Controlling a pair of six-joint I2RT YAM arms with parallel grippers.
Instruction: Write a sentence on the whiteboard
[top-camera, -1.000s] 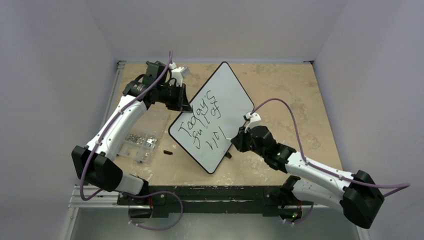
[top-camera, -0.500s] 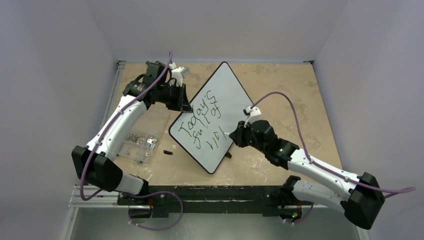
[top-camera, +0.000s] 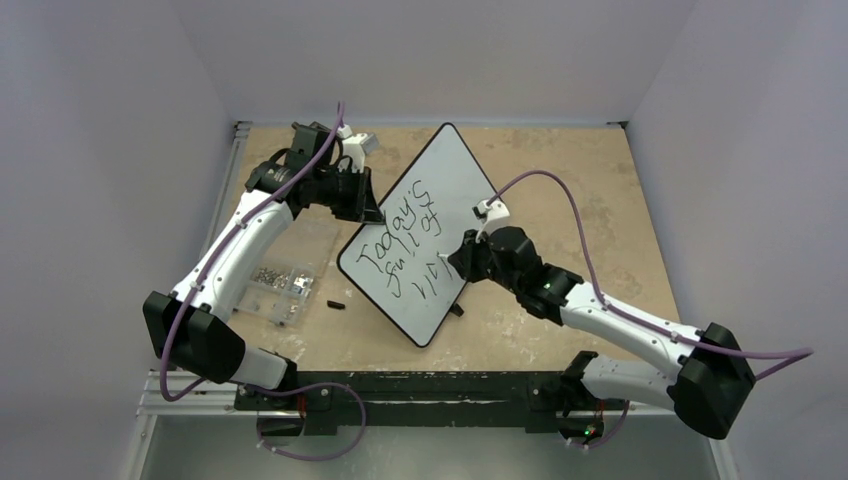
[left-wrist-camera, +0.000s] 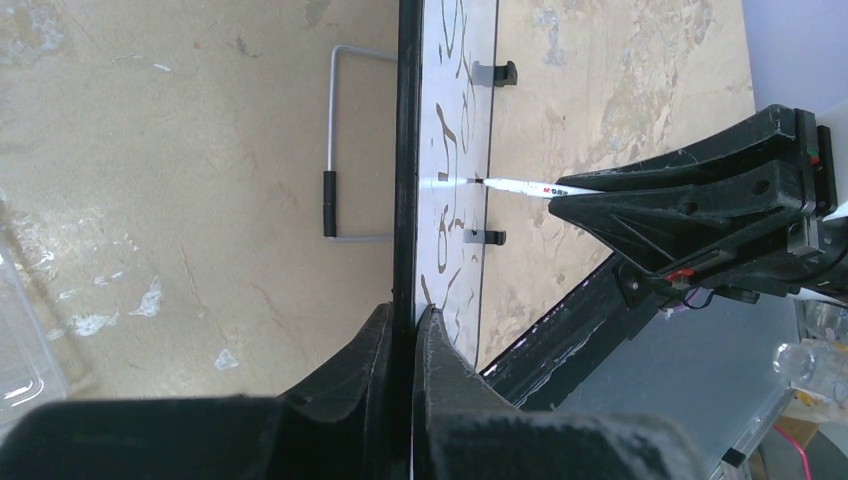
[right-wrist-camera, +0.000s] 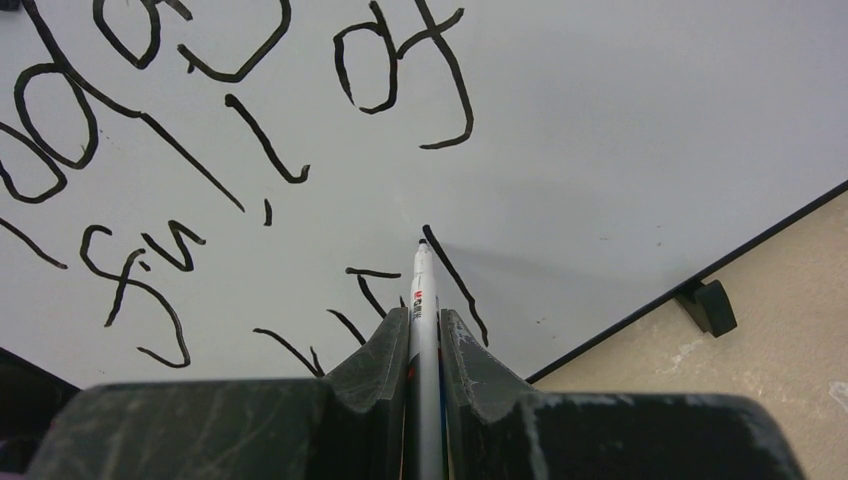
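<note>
Okay, whiteboard (top-camera: 445, 185) stands propped near the middle of the table (top-camera: 570, 170), turned corner-on to the arms, with its lowest corner close to the near table edge. Its black rim on the left side is pinched tight by left gripper (left-wrist-camera: 405, 328). Opposite, right gripper (right-wrist-camera: 424, 335) is clamped on a marker (right-wrist-camera: 421, 285), tip touching the board just beside a slanted stroke in the bottom line. The sentence (top-camera: 398, 245) fills the board's lower left half; the upper right half is bare. Open tabletop lies right of and behind the board. The left side is tighter: clear box of screws (top-camera: 282, 283) beside the left arm, small black piece (top-camera: 335, 304) near the board's lower edge. Left wrist view is edge-on, so the lettering is squashed. Words after "Today's" are hard to read, and the bottom line is partly hidden by right gripper.
</note>
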